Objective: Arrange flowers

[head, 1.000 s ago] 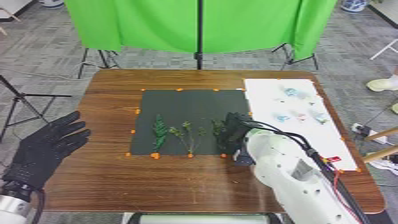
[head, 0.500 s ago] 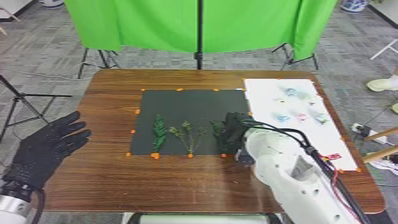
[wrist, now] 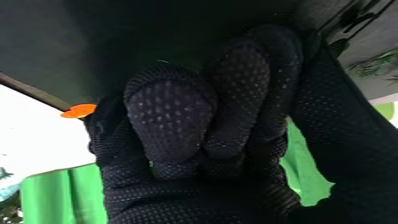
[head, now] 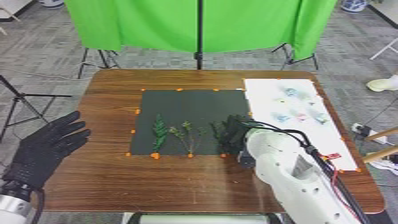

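Green sprig (head: 216, 129): likely light, springy, leaves apt to snag or crush. Best taken low on the stem, toward the near edge of the dark mat (head: 191, 102). Lies on the mat's right part, just beside the right hand (head: 234, 134), on its left side. That hand sits at the mat's right edge; pinching or not, can't tell. Left hand (head: 46, 145) spread loosely, well left of mat.

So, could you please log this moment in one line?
Right hand: over dark mat, right side | left hand: open | green stems: on mat
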Controlling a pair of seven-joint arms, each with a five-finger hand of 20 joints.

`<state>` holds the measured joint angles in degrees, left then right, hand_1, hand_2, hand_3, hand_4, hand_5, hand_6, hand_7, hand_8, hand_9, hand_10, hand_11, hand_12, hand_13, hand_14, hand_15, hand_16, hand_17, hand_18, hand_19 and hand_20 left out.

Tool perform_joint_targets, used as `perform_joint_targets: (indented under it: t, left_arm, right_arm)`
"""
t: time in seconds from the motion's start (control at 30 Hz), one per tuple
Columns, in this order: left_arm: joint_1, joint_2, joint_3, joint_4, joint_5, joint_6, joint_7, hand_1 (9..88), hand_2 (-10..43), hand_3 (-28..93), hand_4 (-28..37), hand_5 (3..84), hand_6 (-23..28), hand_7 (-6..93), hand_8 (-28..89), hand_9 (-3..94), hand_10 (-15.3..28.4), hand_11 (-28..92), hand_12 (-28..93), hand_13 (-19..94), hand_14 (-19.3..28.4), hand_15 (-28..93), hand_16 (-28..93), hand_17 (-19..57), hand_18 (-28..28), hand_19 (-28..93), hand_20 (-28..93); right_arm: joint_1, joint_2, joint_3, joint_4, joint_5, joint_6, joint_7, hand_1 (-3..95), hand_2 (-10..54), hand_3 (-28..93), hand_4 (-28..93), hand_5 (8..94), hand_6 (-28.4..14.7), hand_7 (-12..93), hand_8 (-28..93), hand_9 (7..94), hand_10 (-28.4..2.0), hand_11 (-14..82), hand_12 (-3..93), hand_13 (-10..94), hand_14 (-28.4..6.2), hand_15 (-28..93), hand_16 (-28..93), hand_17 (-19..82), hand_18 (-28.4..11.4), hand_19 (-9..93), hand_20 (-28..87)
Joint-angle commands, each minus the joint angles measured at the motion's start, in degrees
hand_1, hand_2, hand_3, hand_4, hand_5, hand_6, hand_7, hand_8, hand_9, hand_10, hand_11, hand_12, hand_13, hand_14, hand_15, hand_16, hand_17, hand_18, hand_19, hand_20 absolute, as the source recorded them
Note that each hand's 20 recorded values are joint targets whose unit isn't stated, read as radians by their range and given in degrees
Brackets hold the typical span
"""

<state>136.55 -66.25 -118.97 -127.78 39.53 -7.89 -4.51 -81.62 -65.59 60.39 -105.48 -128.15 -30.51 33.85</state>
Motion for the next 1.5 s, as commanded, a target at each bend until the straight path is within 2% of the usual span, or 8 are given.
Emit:
perform_joint_targets:
  t: [0.03,0.4,0.6,0.73,0.83,0.97,1.2,1.5]
  left_arm:
    - [0.37,-0.09,0.00,0.40,0.12,0.14,-0.45,25.7,0.0,72,-25.3,35.3,3.5,19.8,-11,30.3,12.4,26,15,23,15.4,41,-3,-8.3,21.9,48,8]
    - [0.57,-0.44,-0.08,0.32,0.19,-0.20,-0.37,25.6,-0.1,72,-25.3,35.3,3.4,19.9,-11,30.1,12.4,26,15,23,15.5,41,-3,-8.3,21.9,48,8]
    - [0.83,-0.67,-0.32,0.14,0.20,-0.32,-0.31,25.7,0.1,72,-25.4,35.3,3.4,20.0,-11,30.2,12.4,27,15,23,15.5,41,-3,-8.3,21.9,48,8]
    - [1.06,-0.64,-0.49,0.09,0.16,-0.09,-0.20,25.6,-0.1,72,-25.2,35.3,3.4,19.9,-11,30.3,12.4,27,15,23,15.6,41,-3,-8.3,21.9,48,8]
    - [0.99,-0.50,-0.51,0.11,0.13,-0.11,-0.08,25.5,-0.1,72,-25.3,35.3,3.4,20.0,-11,30.2,12.3,27,15,23,15.8,41,-3,-8.2,21.9,48,8]
    - [0.80,-0.28,-0.62,0.17,0.17,-0.11,-0.04,25.5,-0.2,72,-25.5,35.3,3.4,20.0,-11,30.2,12.4,27,15,23,15.7,41,-3,-8.2,21.9,48,8]
    - [0.90,0.04,-0.83,0.18,0.13,-0.19,0.12,25.5,-0.2,72,-25.5,35.3,3.5,19.8,-11,30.2,12.4,27,15,23,15.6,41,-3,-8.3,22.0,48,8]
    - [0.70,0.15,-0.86,0.26,0.15,-0.49,-0.16,25.4,-0.2,72,-25.5,35.3,3.4,19.8,-11,30.3,12.4,27,15,23,15.6,41,-3,-8.3,21.9,47,8]
  right_arm:
    - [-0.58,-0.63,0.45,0.80,0.99,-0.64,1.39,30.5,-8.2,85,-25,81.9,0.5,68,-28,93.7,-6.3,46.5,20.4,94,-4.1,58,28,52,-20.3,93,51]
    - [-1.04,-1.16,5.17,-3.32,3.28,1.29,2.08,21.2,-4.8,81,-25,81.7,-0.6,68,-28,93.7,-6.8,45.9,20.2,94,-4.6,58,28,52,-20.9,93,51]
    - [-2.78,3.67,8.29,-5.29,-3.52,13.24,0.13,17.6,-1.8,78,-25,76.5,-1.9,64,-24,92.5,-8.4,39.6,24.4,89,-6.1,60,28,47,-21.0,93,50]
    - [-3.80,7.05,12.72,-4.69,-1.22,15.04,-5.91,21.2,-3.8,80,-25,65.2,-3.9,56,-26,76.6,-11.3,43.4,27.7,73,-8.1,70,28,42,-19.2,93,52]
    - [-4.18,10.64,11.98,-3.29,-7.08,18.25,-8.49,25.8,-8.7,85,-28,50.5,-5.3,48,-28,53.5,-13.3,52.2,25.1,57,-10.5,78,25,36,-18.1,93,51]
    - [-5.32,14.22,10.86,-0.89,-16.29,19.75,-10.11,29.1,-9.5,88,-28,48.3,-5.0,32,-24,44.4,-12.1,51.5,22.4,48,-9.4,78,21,32,-17.1,92,46]
    - [-6.45,16.91,9.89,2.93,-22.38,20.04,-11.39,30.2,-9.5,88,-28,46.9,-3.7,27,-21,45.2,-8.7,39.5,18.1,46,-8.3,75,19,28,-17.0,90,44]
    - [-5.97,17.54,8.16,5.43,-23.93,21.62,-11.72,30.0,-9.5,88,-28,49.3,-1.7,34,-24,49.4,-8.3,43.5,20.4,49,-7.3,75,20,29,-16.8,89,45]
